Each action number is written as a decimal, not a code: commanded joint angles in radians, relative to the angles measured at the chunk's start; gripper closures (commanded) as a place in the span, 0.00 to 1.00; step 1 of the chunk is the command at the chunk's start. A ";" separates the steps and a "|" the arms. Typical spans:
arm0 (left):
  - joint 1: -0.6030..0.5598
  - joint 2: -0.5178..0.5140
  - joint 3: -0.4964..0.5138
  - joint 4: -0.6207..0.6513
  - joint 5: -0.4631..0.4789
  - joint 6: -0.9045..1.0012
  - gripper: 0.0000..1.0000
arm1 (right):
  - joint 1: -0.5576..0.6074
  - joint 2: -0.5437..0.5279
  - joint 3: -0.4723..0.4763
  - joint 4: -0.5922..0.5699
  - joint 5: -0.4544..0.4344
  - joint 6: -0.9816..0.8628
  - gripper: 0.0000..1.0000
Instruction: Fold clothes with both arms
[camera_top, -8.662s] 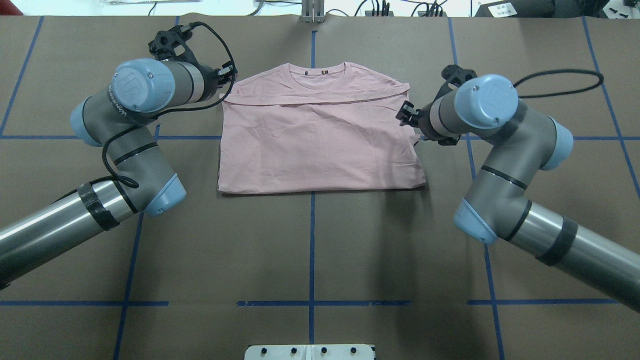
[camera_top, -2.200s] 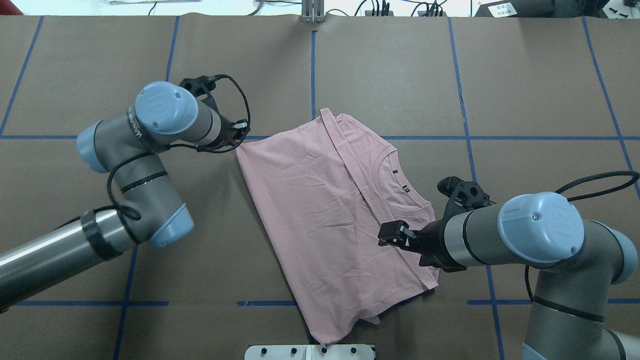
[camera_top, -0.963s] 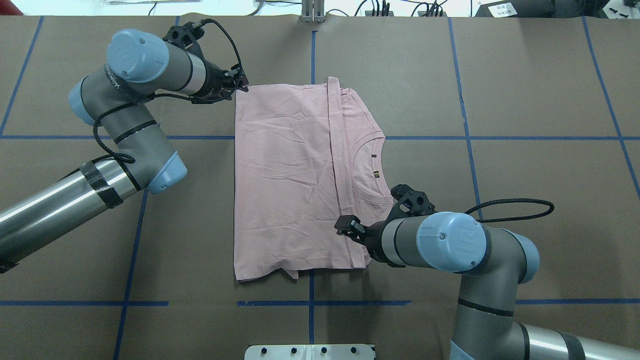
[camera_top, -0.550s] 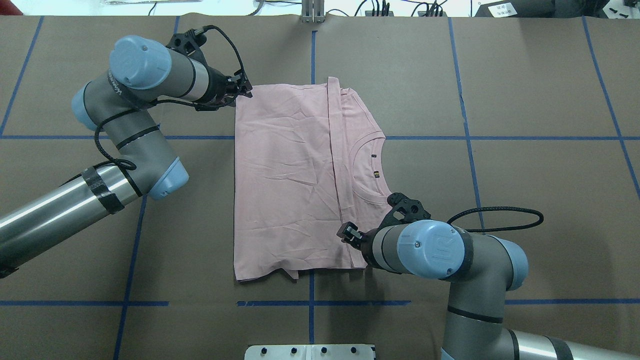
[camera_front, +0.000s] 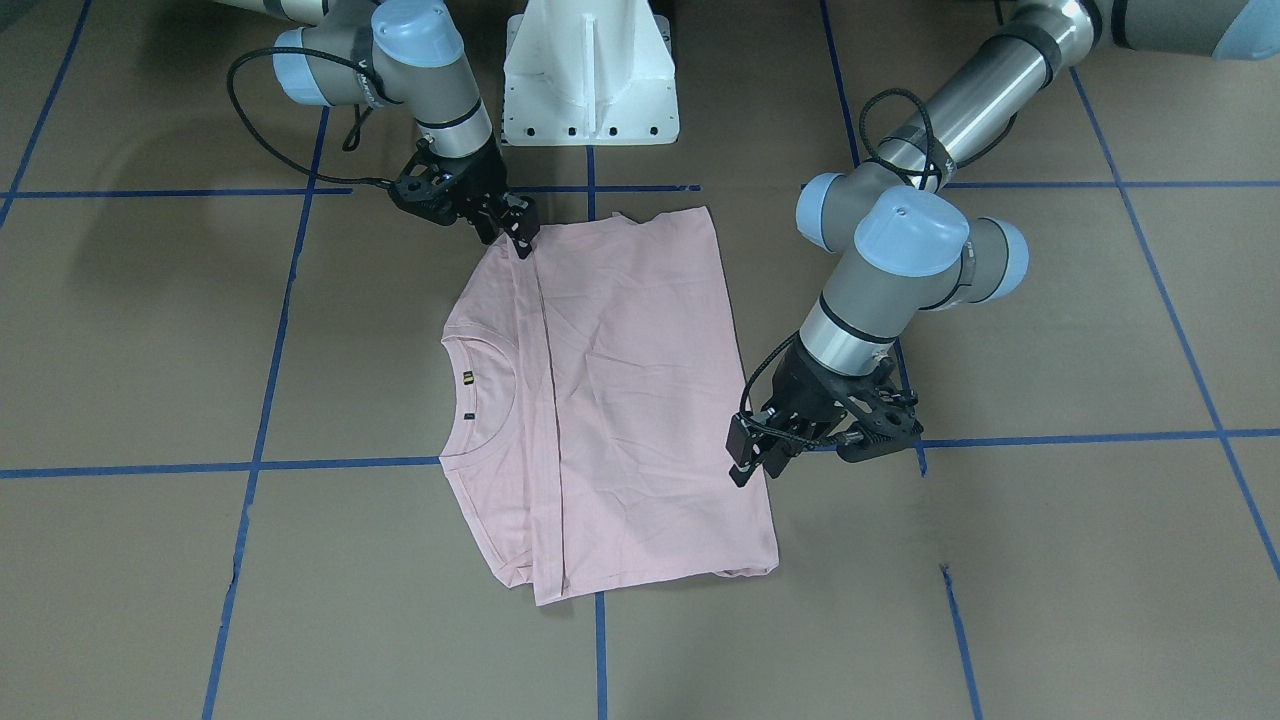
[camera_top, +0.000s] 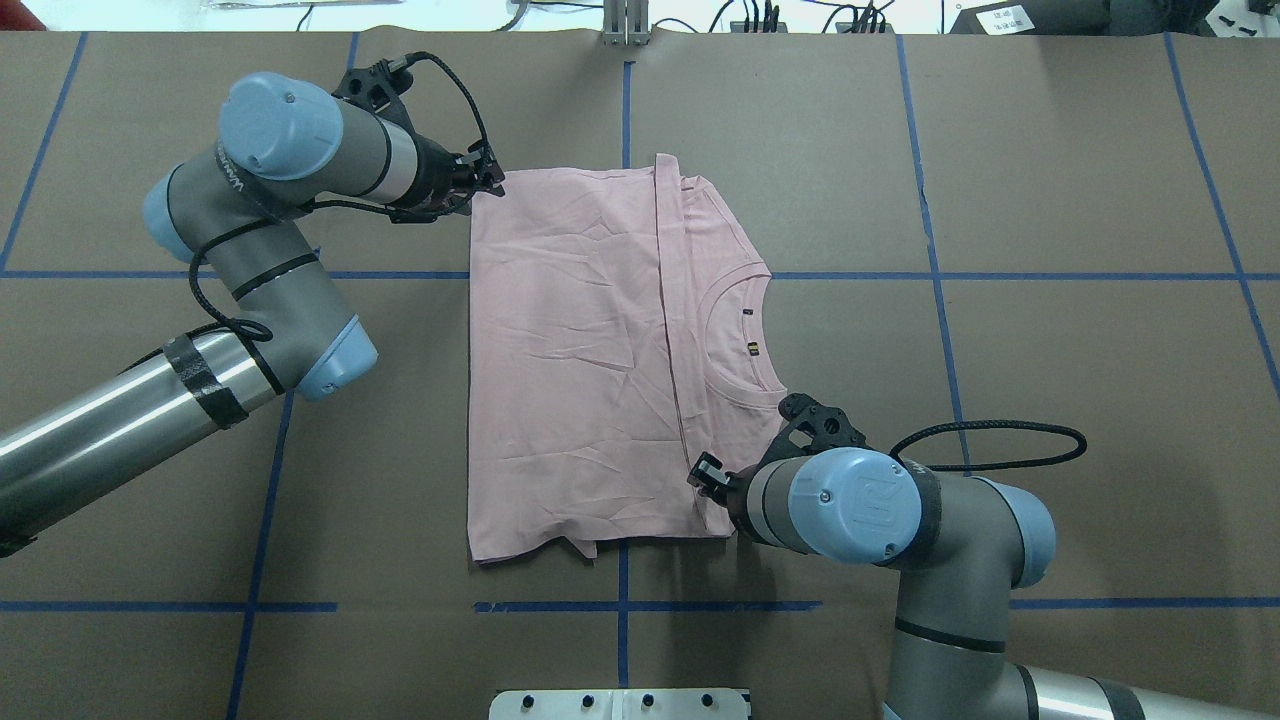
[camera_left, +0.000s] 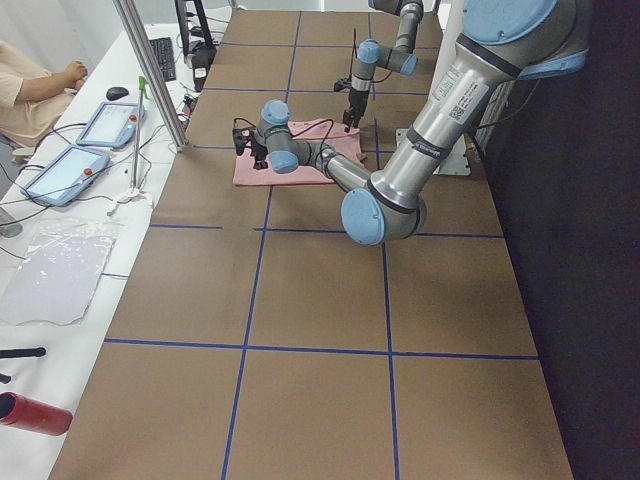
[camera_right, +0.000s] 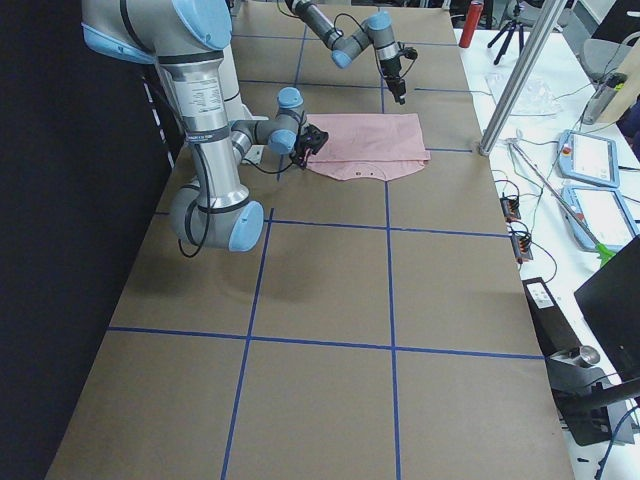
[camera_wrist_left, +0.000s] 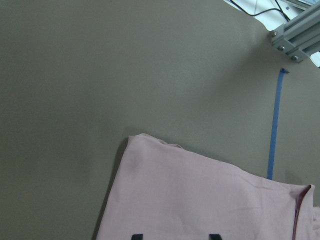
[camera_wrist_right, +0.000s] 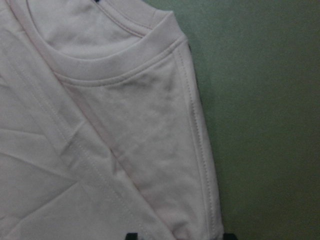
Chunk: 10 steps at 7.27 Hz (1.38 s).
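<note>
The pale pink T-shirt (camera_top: 570, 350) lies flat and folded on the brown table, with its collar (camera_top: 735, 340) toward the robot's right; the Snoopy print is hidden. It also shows in the front view (camera_front: 620, 400). My left gripper (camera_top: 487, 182) is at the shirt's far left corner, just above it (camera_front: 748, 462). In the left wrist view its fingertips (camera_wrist_left: 137, 236) stand apart over the cloth (camera_wrist_left: 200, 200). My right gripper (camera_top: 705, 470) is at the near right shoulder edge (camera_front: 520, 232). Its fingertips (camera_wrist_right: 131, 235) stand apart over the shoulder seam (camera_wrist_right: 195, 125). Both grippers are open and hold nothing.
The white pedestal base (camera_front: 590, 80) stands at the robot's side, close to the shirt's near edge. Blue tape lines (camera_top: 623, 606) cross the table. An aluminium post (camera_wrist_left: 295, 40) stands at the far edge. Tablets (camera_left: 105, 125) and a seated person (camera_left: 30, 90) are beyond it.
The shirt was turned a quarter turn, collar from far side to the right, and now lies still. In the last second the right gripper drew back slightly and the left gripper stayed still.
</note>
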<state>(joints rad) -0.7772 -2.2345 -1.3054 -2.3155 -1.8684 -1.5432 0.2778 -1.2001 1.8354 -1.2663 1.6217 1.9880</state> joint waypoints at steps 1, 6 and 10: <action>0.006 0.003 0.000 0.002 0.002 0.000 0.47 | -0.002 0.005 -0.002 -0.005 -0.011 0.000 0.88; 0.045 0.027 -0.070 0.007 0.012 -0.111 0.45 | 0.012 -0.009 0.047 -0.004 -0.009 0.003 1.00; 0.371 0.292 -0.594 0.328 0.208 -0.343 0.43 | -0.012 -0.036 0.102 -0.004 -0.009 0.035 1.00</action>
<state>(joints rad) -0.5288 -2.0212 -1.7691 -2.0873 -1.7453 -1.8051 0.2728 -1.2339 1.9298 -1.2702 1.6121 2.0198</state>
